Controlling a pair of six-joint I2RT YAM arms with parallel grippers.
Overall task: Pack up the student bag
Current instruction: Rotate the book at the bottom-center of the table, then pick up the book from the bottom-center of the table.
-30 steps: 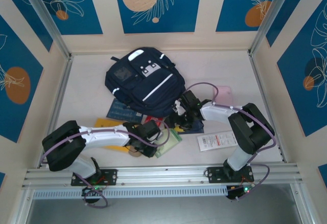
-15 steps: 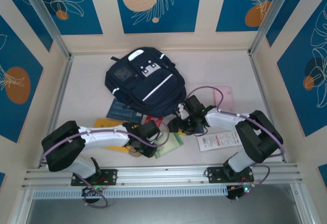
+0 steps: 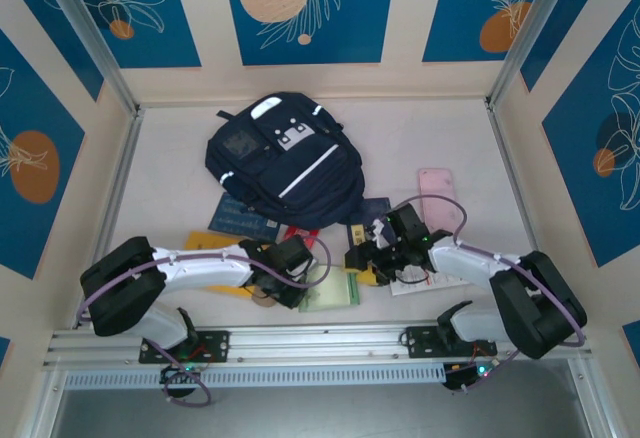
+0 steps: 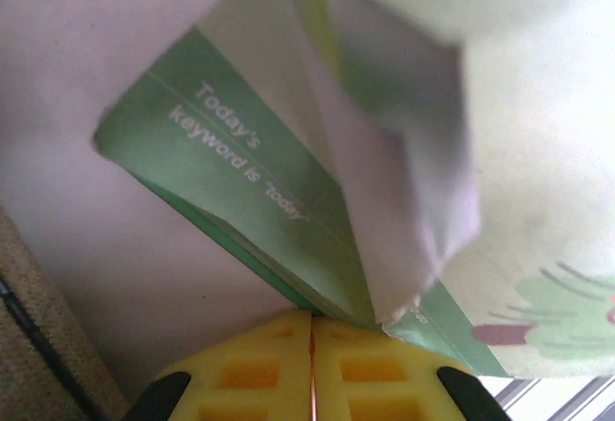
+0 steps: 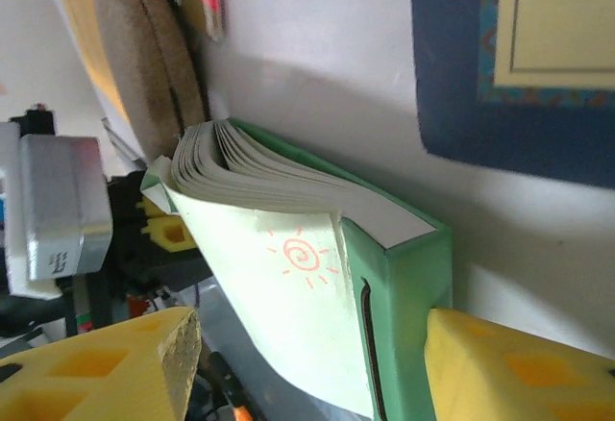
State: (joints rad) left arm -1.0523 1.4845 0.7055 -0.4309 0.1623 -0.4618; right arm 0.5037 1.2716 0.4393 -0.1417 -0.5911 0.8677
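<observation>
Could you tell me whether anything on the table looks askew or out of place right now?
Yes: the green notebook is not lying flat. Its pale cover is lifted and curled, the pages fan out, and the left gripper is shut on a cover edge. The right gripper stands open at its spine.

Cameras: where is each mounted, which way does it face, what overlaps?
Top external: overhead behind the bases, looking down at the table, student bag, left arm, right arm.
Left wrist: looks past the shut left gripper at the green notebook cover.
Right wrist: looks between the fingers of the open right gripper at the notebook's edge.
Shared: green notebook, all three.
</observation>
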